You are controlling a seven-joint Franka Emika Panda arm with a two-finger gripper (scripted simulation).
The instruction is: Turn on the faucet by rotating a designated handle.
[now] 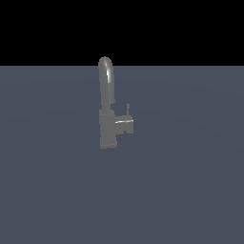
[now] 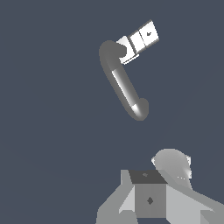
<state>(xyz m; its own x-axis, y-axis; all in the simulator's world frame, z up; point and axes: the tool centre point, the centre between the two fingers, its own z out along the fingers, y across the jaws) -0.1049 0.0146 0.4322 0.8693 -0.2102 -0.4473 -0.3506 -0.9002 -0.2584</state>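
We saw no arm in the exterior view; in the wrist view the gripper (image 2: 151,199) seemed visible, its jaw state unclear.

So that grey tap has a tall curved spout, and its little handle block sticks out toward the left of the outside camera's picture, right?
Not quite. The faucet does have a tall arched spout, but the handle juts toward the exterior view's right, with its thin upright pin on it. The exterior view shows this.
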